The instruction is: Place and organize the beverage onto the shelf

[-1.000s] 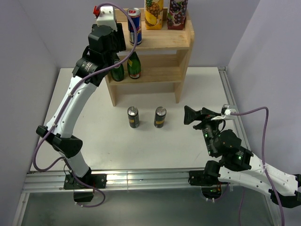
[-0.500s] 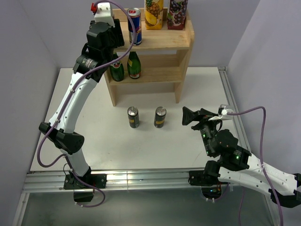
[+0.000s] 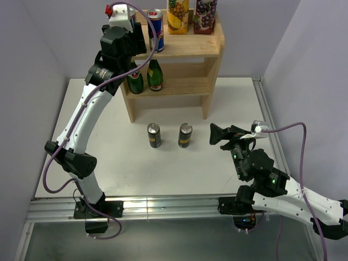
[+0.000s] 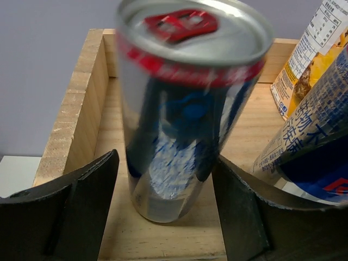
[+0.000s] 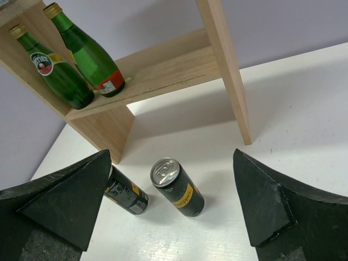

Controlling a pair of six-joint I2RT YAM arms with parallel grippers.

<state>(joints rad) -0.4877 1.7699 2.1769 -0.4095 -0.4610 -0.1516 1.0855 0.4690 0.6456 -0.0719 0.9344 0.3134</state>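
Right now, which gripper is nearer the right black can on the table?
Right. The right gripper is just right of that can; the left gripper is up at the shelf top.

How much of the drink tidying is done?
Done: two cartons and a blue can stand on the shelf's top, two green bottles on its lower board. In hand: the left pincer sits open around another can up there. Left: two dark cans on the table, near the open right pincer.

The top view looks down from above and behind onto the whole table [image 3: 109, 163]. The left wrist view is close on 1 can [image 4: 185, 125] atop the shelf [image 4: 70, 109]; the right wrist view looks low across the table at 2 dark cans [image 5: 176, 187] and the lower tier — both shared with the top view.
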